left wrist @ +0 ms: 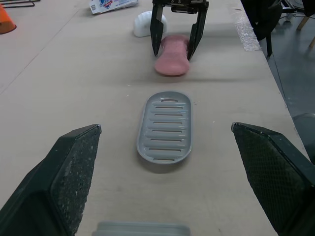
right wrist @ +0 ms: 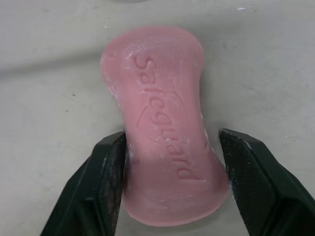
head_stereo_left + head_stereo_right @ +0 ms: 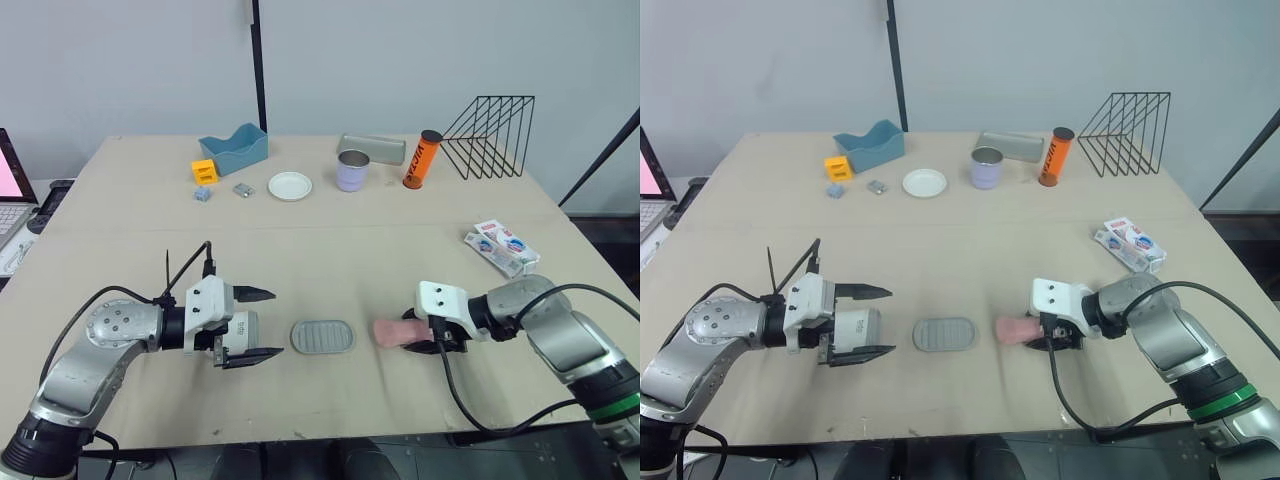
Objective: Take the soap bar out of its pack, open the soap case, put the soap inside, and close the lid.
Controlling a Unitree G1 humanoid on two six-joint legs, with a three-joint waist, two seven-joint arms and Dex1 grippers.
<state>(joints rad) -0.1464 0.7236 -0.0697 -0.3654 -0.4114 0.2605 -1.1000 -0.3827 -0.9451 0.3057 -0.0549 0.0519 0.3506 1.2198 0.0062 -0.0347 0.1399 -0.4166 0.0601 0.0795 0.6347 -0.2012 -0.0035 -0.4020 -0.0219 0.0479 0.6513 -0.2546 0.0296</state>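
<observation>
Eye views, pack [image 3: 503, 247]: lies at the right side of the table [image 3: 300, 250], well apart from the soap; step 1 looks done.
Eye views, soap bar [image 3: 388, 331]: bare and pink, flat on the table just right of the soap case [image 3: 322, 336], not yet inside.
Eye views, arms: both forearms lie low, each pointing inward at the case from its own side.
Left wrist view, left gripper [image 1: 166, 126]: 2 fingers spread wide, holding nothing, aimed along the table at the case.
Left wrist view, case: grey oval, ribbed face up; whether this is the open tray or the closed lid, I cannot tell.
Right wrist view, right gripper [image 2: 171, 132]: fingers pinch the bar's narrow waist, with the bar resting on the table.
Left to do, as I judge it: seat the soap in the case and close the lid.
</observation>
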